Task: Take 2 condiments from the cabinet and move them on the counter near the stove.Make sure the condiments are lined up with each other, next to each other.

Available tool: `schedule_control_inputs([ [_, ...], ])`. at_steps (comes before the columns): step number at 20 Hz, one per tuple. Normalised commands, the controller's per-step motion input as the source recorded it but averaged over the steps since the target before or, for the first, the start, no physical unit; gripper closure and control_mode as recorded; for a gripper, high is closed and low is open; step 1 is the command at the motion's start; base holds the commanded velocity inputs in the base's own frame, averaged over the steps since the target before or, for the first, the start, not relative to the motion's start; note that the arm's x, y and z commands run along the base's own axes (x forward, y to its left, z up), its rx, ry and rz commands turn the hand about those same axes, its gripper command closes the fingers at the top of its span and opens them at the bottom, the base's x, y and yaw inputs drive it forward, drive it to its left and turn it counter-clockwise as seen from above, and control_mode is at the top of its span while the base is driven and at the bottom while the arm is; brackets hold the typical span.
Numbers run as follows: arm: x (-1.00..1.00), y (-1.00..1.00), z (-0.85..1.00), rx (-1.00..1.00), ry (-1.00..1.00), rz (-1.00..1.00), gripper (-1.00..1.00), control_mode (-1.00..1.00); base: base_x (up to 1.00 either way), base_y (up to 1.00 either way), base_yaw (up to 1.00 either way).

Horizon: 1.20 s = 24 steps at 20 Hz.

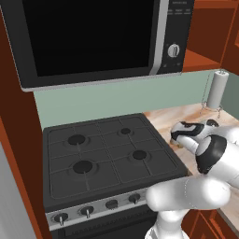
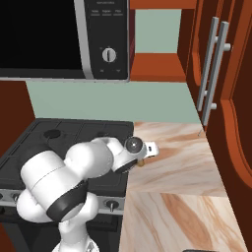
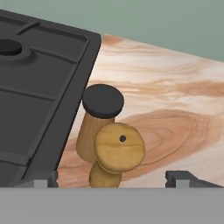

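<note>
- The big black microwave (image 1: 93, 39) hangs high above the gripper (image 3: 112, 178), up on the wall.
- The black stove (image 1: 107, 154) sits just to one side of the gripper. In the hand view its dark edge runs down the left side, close by the left finger tip.
- The counter (image 2: 172, 167) lies right under the gripper. It is pinkish with brown swirls.
- The cabinet (image 2: 216, 78) with its silver bar handle stands up high, off to the gripper's right in the right base view.
- A white roll on a stand (image 1: 217, 88) is far back on the counter, well behind the gripper.
- The gripper hangs low over the counter with its two finger tips spread wide apart. It has hold of nothing.
- The black-capped shaker (image 3: 98, 118) stands on the counter just beside the stove edge, a bit past the finger tips.
- The tan-topped shaker (image 3: 118, 151) stands between the finger tips and looks to touch the black-capped one. Neither finger tip touches it.
</note>
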Motion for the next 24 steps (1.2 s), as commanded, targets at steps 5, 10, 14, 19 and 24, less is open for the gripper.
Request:
schedule_control_inputs([
  [5,-0.45,0.00,0.53,0.00,-0.15,0.00,-1.00,-1.00,0.00,0.00,0.00],
  [10,-0.27,0.00,0.93,-0.03,-0.01,0.01,-1.00,-1.00,0.00,0.00,0.00],
  [14,-0.08,0.02,0.97,-0.09,0.01,0.02,-1.00,-1.00,0.00,0.00,0.00],
  [19,-0.28,0.10,0.43,-0.03,0.09,0.02,-1.00,-1.00,0.00,0.00,0.00],
  [24,-0.46,0.29,0.39,0.01,0.00,0.00,-1.00,-1.00,0.00,0.00,0.00],
])
